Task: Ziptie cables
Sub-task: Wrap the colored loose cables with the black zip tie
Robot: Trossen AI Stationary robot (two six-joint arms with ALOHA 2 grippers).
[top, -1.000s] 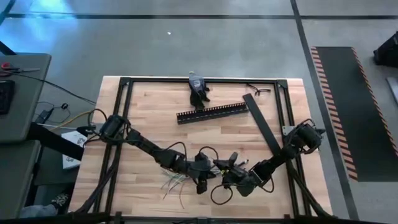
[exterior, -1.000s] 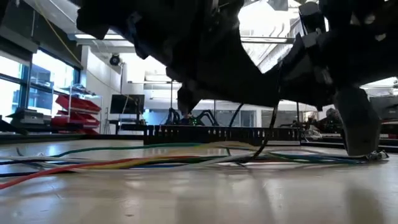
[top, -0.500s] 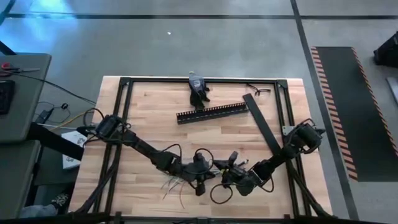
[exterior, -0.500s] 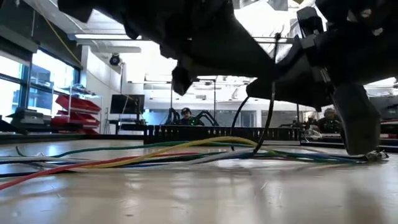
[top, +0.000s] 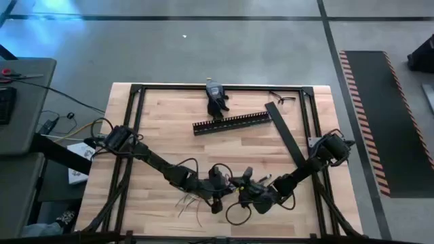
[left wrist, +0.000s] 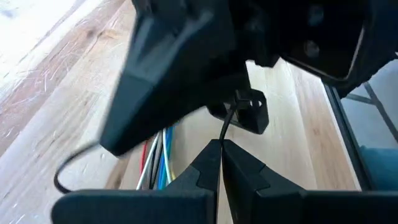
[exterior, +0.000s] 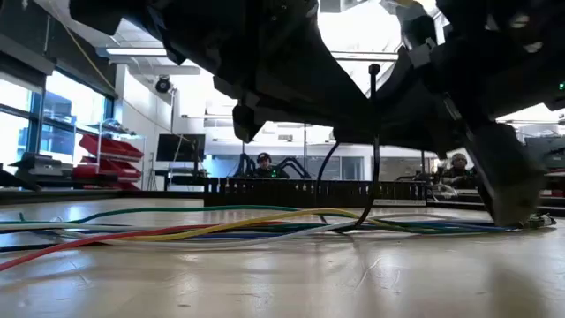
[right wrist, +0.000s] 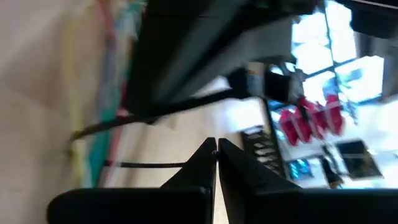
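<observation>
High view: both arms meet low in the frame, just left of centre, over the wooden desk (top: 169, 135). The left hand (top: 218, 201) and right hand (top: 239, 198) sit almost touching above the cables (top: 186, 201), which fan out toward the lower left of the desk. Each wrist view shows its own fingers pressed together; the left hand pinches a thin black strip (left wrist: 228, 121). A black comb-edged duct (top: 232, 123) lies well apart, upper centre.
</observation>
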